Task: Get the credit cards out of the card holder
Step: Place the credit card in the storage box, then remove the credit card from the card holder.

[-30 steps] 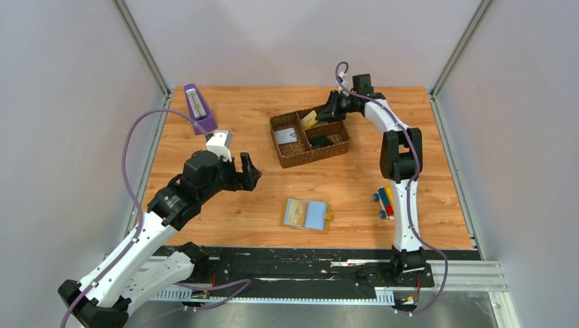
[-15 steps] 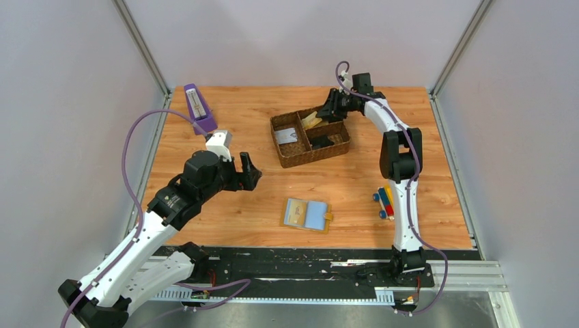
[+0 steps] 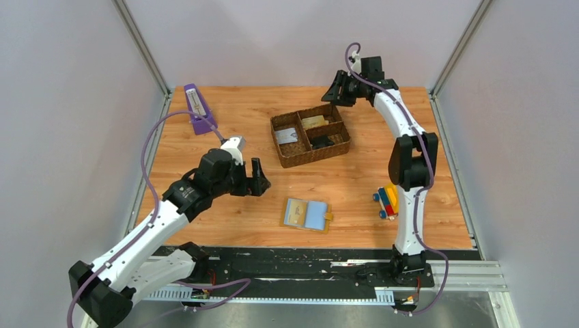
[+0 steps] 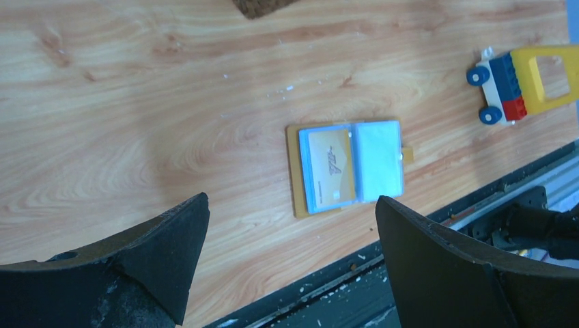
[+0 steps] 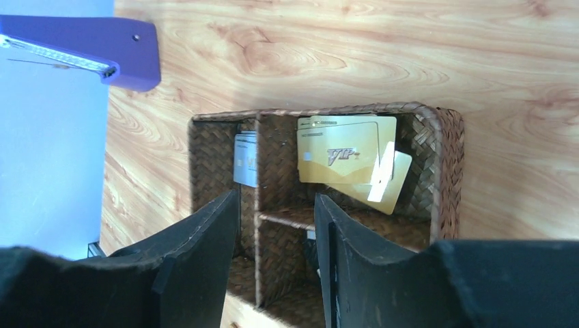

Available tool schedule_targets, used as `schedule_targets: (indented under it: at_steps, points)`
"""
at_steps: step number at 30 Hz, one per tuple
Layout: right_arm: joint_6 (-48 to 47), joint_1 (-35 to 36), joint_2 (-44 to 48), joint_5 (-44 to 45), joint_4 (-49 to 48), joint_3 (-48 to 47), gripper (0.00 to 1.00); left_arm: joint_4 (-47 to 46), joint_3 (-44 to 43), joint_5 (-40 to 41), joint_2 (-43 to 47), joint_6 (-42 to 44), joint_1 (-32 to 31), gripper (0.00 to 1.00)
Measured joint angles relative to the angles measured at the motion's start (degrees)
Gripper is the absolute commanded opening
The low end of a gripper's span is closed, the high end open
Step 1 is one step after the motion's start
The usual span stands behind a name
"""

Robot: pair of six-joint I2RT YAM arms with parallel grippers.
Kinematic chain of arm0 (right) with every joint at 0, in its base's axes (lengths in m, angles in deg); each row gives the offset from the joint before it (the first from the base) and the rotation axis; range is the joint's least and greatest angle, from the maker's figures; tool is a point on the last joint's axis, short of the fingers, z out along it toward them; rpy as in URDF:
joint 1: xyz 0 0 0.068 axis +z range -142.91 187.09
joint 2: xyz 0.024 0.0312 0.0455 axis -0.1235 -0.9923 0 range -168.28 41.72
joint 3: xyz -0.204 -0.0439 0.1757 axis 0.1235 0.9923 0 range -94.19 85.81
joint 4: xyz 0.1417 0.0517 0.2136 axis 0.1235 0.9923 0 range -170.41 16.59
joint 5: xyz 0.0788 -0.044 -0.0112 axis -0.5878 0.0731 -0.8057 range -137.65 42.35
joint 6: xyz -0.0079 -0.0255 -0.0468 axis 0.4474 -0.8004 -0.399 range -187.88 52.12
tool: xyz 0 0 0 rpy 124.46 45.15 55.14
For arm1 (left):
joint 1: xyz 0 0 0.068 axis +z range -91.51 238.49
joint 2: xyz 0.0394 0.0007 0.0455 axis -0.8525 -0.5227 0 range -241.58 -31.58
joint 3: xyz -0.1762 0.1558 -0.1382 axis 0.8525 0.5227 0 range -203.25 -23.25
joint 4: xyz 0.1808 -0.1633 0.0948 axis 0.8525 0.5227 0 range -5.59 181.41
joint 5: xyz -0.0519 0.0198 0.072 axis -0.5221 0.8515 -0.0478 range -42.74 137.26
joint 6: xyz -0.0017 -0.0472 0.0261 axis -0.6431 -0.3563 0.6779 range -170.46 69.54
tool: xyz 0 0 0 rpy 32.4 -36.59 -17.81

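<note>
The card holder (image 3: 306,214) lies open on the table near the front, mustard outside, blue-grey pockets inside. A gold card (image 4: 332,169) sits in its left pocket; the right pocket looks empty. My left gripper (image 3: 256,179) is open and empty, above the table to the holder's left. In the left wrist view the holder (image 4: 347,167) lies just beyond the gripper (image 4: 290,203). My right gripper (image 3: 336,92) is open and empty, raised over the back of the woven tray (image 3: 275,128). Gold cards (image 5: 348,158) lie in the tray's back compartment, beyond the gripper (image 5: 276,198).
A pale card (image 3: 287,135) lies in the tray's left compartment and a dark object (image 3: 322,141) in another. A purple metronome (image 3: 196,109) stands at the back left. A toy block car (image 3: 386,201) sits right of the holder. A black rail runs along the front edge.
My right gripper let go of a gold card into the tray and rose up and back. My left gripper moved down, closer to the card holder.
</note>
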Motion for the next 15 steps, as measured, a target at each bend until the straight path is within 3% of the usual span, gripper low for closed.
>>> schedule_targets:
  at_steps: [6, 15]
  points:
    - [1.31, 1.73, 11.26, 5.42, 0.59, 8.17, 0.47, -0.02, 1.64, -4.24, -2.71, -0.70, 0.00, 1.00]
    - [11.54, 12.92, 29.73, 16.92, 1.33, 34.23, 0.46, -2.25, 5.44, -8.74, -6.67, -1.68, 0.00, 0.94]
